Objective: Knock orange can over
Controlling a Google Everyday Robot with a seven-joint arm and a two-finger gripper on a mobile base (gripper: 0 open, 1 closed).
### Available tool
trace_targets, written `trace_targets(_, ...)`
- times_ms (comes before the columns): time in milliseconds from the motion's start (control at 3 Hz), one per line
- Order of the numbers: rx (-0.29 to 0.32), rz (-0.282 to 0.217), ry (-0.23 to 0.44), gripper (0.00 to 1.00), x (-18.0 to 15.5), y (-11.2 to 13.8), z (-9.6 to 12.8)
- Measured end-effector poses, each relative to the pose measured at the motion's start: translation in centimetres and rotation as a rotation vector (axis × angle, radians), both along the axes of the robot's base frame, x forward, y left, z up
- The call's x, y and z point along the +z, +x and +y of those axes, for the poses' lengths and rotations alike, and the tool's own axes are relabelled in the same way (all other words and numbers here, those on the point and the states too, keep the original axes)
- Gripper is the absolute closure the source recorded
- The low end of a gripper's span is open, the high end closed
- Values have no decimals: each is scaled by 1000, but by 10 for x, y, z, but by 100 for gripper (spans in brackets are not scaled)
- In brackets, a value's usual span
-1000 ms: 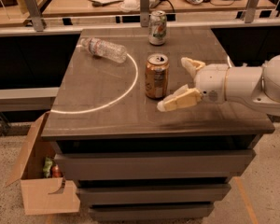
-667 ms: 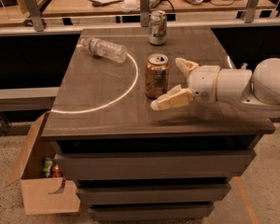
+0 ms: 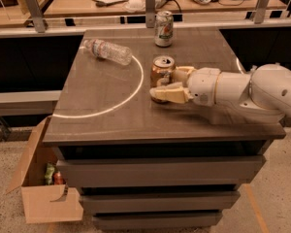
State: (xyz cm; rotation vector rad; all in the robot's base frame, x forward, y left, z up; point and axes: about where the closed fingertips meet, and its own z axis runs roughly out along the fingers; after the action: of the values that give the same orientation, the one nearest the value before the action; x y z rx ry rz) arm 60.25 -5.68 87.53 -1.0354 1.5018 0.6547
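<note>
The orange can [image 3: 161,72] stands upright near the middle of the dark table top [image 3: 106,110]; it has a shiny copper body and a silver top with a pull tab. My gripper [image 3: 172,84] reaches in from the right on a white arm [image 3: 247,89]. Its two cream fingers are open and lie on either side of the can's right side, one finger [image 3: 167,93] in front of the can's base and the other behind it. The can's lower right part is hidden by the fingers.
A white-and-green can [image 3: 164,28] stands at the table's back edge. A clear plastic water bottle [image 3: 108,51] lies on its side at the back left. A pale arc [image 3: 131,89] is marked on the top. An open cardboard box [image 3: 43,183] sits on the floor at left.
My gripper has moved left across the table, from a little right of the orange can to around its right side. The can still stands upright.
</note>
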Motion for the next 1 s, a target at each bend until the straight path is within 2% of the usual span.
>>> trace_targets(333,5,-15,-1,65,2,3,2)
trace_targets(667,31,-132,-80,88,18,2,0)
trace_targets(1000,26,-294,-178,100,33,2,-1)
